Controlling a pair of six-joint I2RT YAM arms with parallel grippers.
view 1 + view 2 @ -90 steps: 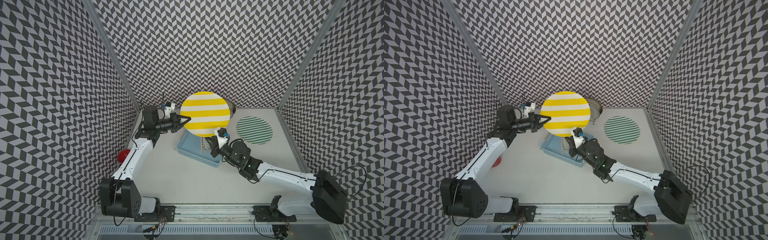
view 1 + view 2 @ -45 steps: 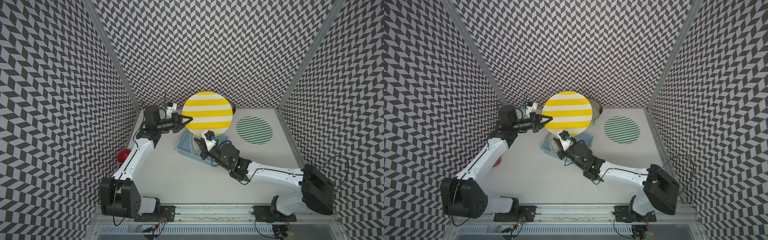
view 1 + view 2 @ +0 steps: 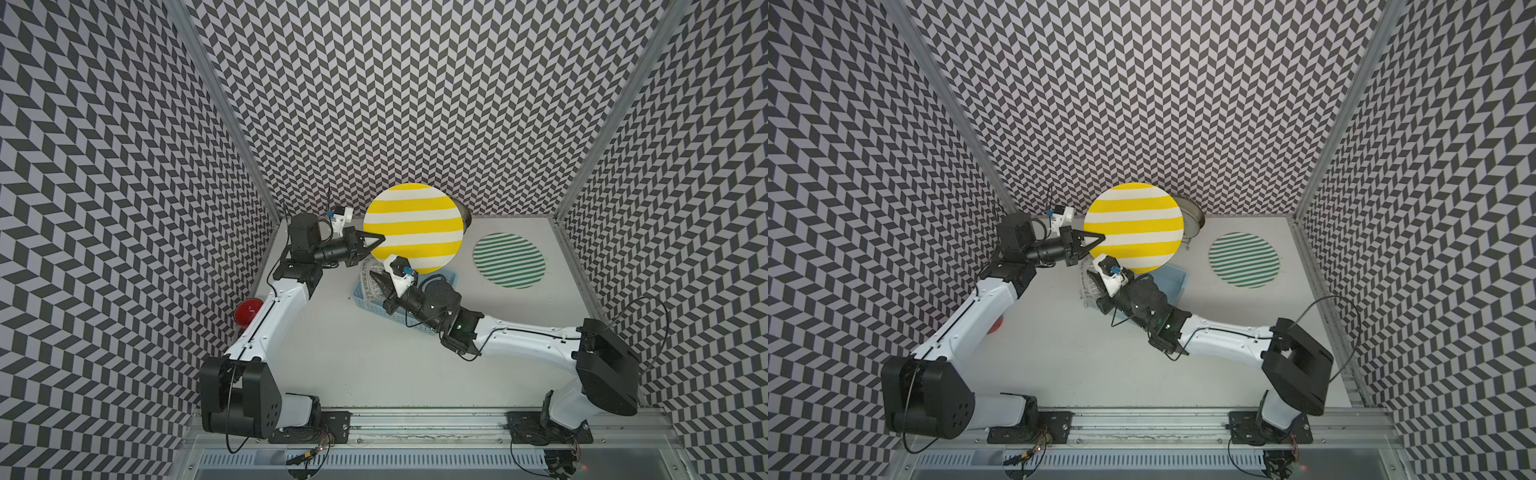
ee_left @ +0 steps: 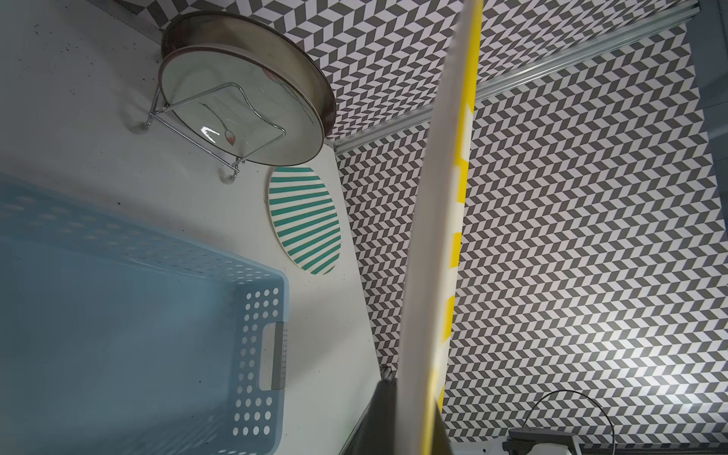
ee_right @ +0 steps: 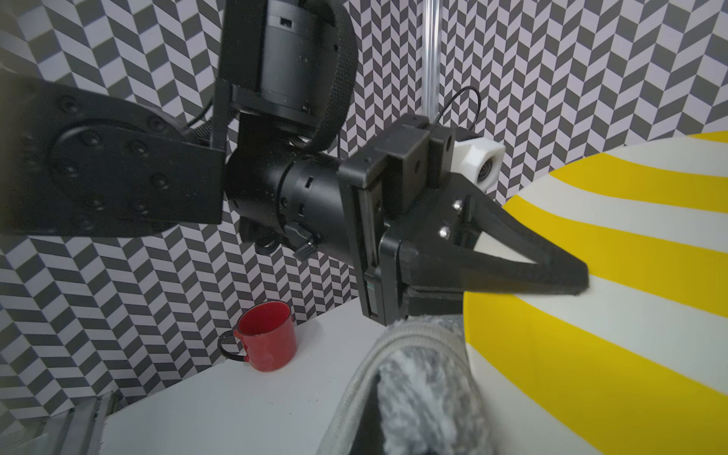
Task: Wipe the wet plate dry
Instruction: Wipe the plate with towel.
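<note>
The round plate with yellow and white stripes (image 3: 413,226) stands on edge in the air, its striped face toward the top cameras, above the pale blue perforated plastic basket (image 4: 252,283) on the white table top (image 3: 353,353). The left gripper (image 5: 579,279) is clamped on the plate's rim at the side nearest its own arm, one black finger lying across the striped face.

Low beside that same rim, the right gripper (image 3: 379,283) is clenched on a fluffy grey cloth with a stitched hem (image 5: 425,390). In the right wrist view the cloth sits just beside the plate's lower edge; we cannot tell whether it touches.

We judge this to be the wiping step itself, with the cloth at the edge of the face. The next move calls for pressing the cloth flat against the stripes and sweeping across, while the left grip holds firm against the push. The area under the left finger may stay wet.

Well apart stand a red enamel mug (image 5: 268,340) and a flat green-striped disc (image 3: 509,259).
</note>
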